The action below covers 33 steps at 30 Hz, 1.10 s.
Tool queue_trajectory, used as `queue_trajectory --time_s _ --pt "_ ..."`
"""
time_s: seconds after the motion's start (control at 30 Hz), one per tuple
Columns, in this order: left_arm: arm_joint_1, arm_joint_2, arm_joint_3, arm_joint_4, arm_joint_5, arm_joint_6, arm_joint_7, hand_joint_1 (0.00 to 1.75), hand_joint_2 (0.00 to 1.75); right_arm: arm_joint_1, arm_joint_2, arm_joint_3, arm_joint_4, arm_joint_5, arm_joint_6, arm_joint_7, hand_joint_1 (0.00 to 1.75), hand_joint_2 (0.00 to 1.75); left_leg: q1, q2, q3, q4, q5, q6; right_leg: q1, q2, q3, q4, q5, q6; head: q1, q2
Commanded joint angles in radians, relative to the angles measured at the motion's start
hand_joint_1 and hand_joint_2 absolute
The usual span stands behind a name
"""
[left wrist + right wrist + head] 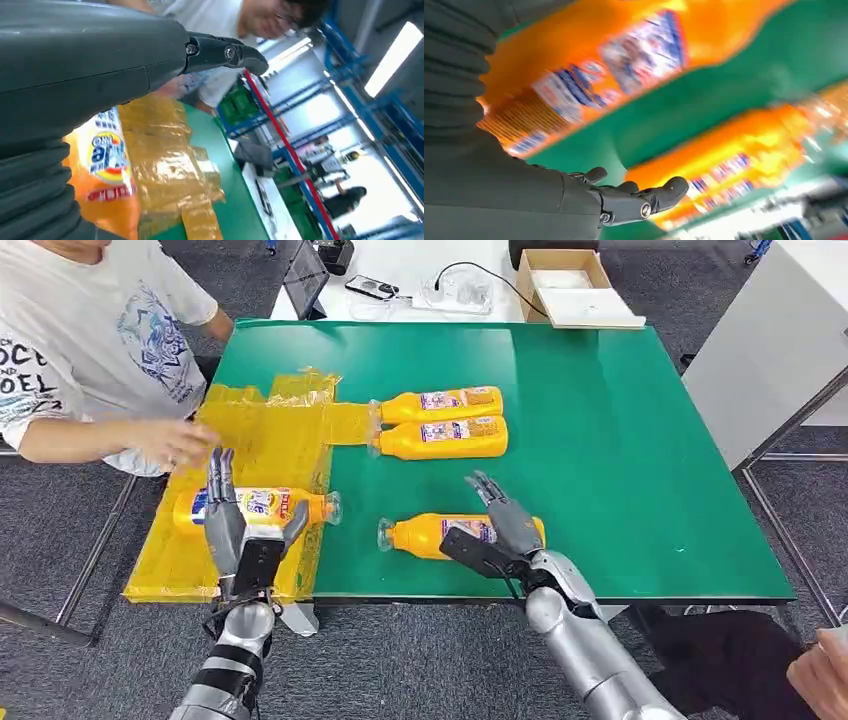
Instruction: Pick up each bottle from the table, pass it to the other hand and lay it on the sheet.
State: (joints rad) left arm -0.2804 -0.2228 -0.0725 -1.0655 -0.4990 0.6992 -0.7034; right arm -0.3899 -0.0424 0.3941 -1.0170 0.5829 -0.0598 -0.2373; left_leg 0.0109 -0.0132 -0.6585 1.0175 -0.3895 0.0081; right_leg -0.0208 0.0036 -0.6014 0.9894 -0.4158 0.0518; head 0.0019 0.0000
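Observation:
Four orange bottles lie on their sides. One bottle [262, 507] [105, 170] rests on the yellow sheet [265, 445] [165, 160]. My left hand [238, 530] hovers over its near side with straight, spread fingers and holds nothing; its thumb [225, 52] sticks out free. A second bottle [425, 536] [584, 75] lies on the green table near the front edge. My right hand [503, 530] is above its base end, fingers extended, thumb [644, 197] apart from it. Two more bottles [440, 402] [445, 438] lie side by side further back, blurred in the right wrist view as bottles [729, 160].
A person in a white shirt [90, 340] sits at the left, one hand [175, 445] reaching over the sheet's far left part. The green table [620, 440] has bare room on its right half. A cardboard box [570, 285] and cables sit on a white table behind.

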Motion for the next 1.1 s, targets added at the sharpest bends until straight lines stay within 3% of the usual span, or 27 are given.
queue_trajectory --time_s 0.03,0.33,0.7,0.93,0.97,1.0,1.03,1.07,1.1 --pt "-0.046 0.009 -0.066 0.130 -0.005 -0.024 0.005 0.00 1.75 -0.049 -0.100 0.052 0.165 -0.055 0.148 -0.020 0.00 1.75 0.000 -0.001 0.005 -0.001 -0.001 0.000 0.001 -0.003 0.006 -0.001 -0.001 -0.002 0.000 0.000" --pt "-0.066 0.014 -0.103 0.167 0.048 -0.009 0.005 0.00 1.75 -0.092 -0.130 0.099 0.209 -0.078 0.168 0.005 0.00 1.75 0.001 0.000 0.005 -0.001 0.000 0.001 0.001 -0.003 0.006 -0.002 0.000 -0.002 0.000 0.000" --pt "-0.084 0.006 -0.109 0.216 0.106 -0.031 0.005 0.00 1.75 -0.205 -0.082 0.144 0.399 -0.030 0.134 0.102 0.00 1.75 0.000 0.005 0.006 -0.001 0.000 0.001 0.001 0.001 0.005 -0.001 0.001 -0.001 0.000 0.000" --pt "-0.089 0.004 -0.124 0.223 0.128 -0.027 0.005 0.00 1.75 -0.234 -0.016 0.147 0.449 -0.023 0.066 0.075 0.07 1.75 0.001 0.007 0.007 -0.001 0.000 0.001 0.001 0.003 0.005 -0.001 0.002 -0.001 0.000 0.000" --pt "-0.088 0.002 -0.125 0.221 0.130 -0.029 0.005 0.00 1.75 -0.231 -0.010 0.148 0.447 -0.020 0.056 0.069 0.21 1.75 0.001 0.008 0.008 -0.001 -0.001 0.001 0.002 0.004 0.007 -0.002 0.001 -0.002 0.000 0.000" --pt "-0.088 0.001 -0.125 0.218 0.134 -0.031 0.005 0.00 1.75 -0.226 -0.006 0.142 0.447 -0.026 0.050 0.060 0.96 1.75 0.001 0.008 0.009 -0.001 -0.001 0.001 0.002 0.003 0.007 -0.001 0.001 -0.002 0.000 0.000" --pt "-0.089 -0.001 -0.127 0.222 0.132 -0.029 0.005 0.00 1.75 -0.221 -0.003 0.145 0.447 -0.017 0.034 0.053 1.17 1.75 0.001 0.008 0.009 -0.001 -0.001 0.001 0.002 0.003 0.008 -0.001 0.001 -0.002 0.000 0.000" --pt "-0.089 -0.001 -0.126 0.223 0.133 -0.029 0.005 0.00 1.75 -0.218 -0.001 0.145 0.448 -0.016 0.031 0.052 1.54 1.75 0.001 0.007 0.008 -0.001 0.000 0.001 0.002 0.003 0.006 -0.001 0.001 -0.001 0.000 0.000" --pt "-0.090 -0.003 -0.125 0.222 0.139 -0.031 0.005 0.00 1.75 -0.213 0.004 0.134 0.451 -0.025 0.023 0.036 1.57 1.75 0.001 0.007 0.008 -0.001 -0.001 0.001 0.002 0.002 0.007 -0.001 0.001 -0.002 0.000 0.000"
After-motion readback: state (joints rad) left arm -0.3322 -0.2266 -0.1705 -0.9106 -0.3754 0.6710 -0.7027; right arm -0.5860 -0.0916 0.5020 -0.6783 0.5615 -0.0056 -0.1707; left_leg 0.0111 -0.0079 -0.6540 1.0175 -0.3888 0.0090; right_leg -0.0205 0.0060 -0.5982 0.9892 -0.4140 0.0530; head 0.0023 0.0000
